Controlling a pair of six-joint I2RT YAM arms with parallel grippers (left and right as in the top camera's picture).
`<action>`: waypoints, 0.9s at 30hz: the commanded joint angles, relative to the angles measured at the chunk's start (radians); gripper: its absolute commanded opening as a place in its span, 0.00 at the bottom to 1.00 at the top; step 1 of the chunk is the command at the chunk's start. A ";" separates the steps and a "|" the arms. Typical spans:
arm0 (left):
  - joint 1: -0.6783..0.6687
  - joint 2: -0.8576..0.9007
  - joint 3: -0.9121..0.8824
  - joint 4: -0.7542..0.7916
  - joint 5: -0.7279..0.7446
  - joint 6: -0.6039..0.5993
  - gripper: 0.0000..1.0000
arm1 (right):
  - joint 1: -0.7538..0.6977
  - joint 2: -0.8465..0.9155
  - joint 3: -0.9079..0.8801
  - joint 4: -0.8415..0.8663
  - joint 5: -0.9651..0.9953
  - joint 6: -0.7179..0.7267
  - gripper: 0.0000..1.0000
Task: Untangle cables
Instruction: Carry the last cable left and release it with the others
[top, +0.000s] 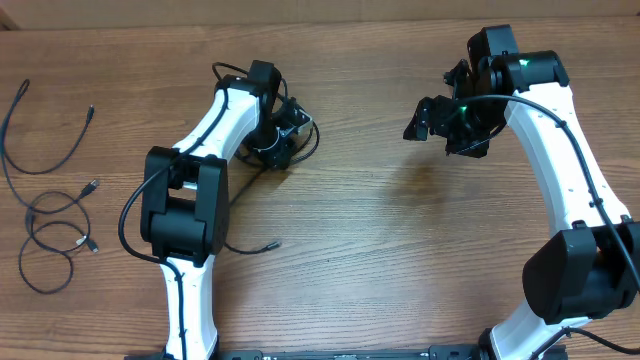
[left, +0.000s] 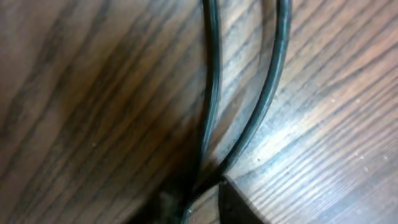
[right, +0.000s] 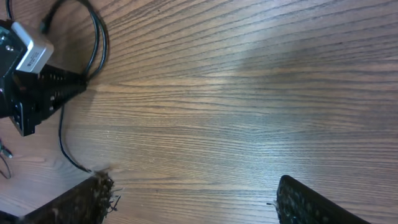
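My left gripper is down on the table at the centre left, shut on a black cable that loops out to its right. In the left wrist view two strands of this cable run down the wood into the closed jaws. Its tail runs under the left arm to a plug end. My right gripper is raised at the upper right, open and empty, its fingers wide apart over bare wood. That view also shows the left gripper and the cable loop.
Two separate black cables lie at the far left: one in an open curve, one coiled in loops with silvery plug ends. The left arm's white links stretch from the front edge to the gripper.
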 joint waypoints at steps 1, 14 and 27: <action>-0.018 0.062 -0.009 -0.008 -0.061 -0.082 0.04 | 0.004 -0.016 0.005 0.001 0.018 -0.005 0.83; 0.047 -0.134 0.242 -0.117 -0.085 -0.394 0.04 | 0.004 -0.016 0.005 -0.005 0.017 -0.005 0.83; 0.296 -0.391 0.532 -0.053 -0.085 -0.572 0.04 | 0.004 -0.016 0.005 -0.013 0.017 -0.005 0.83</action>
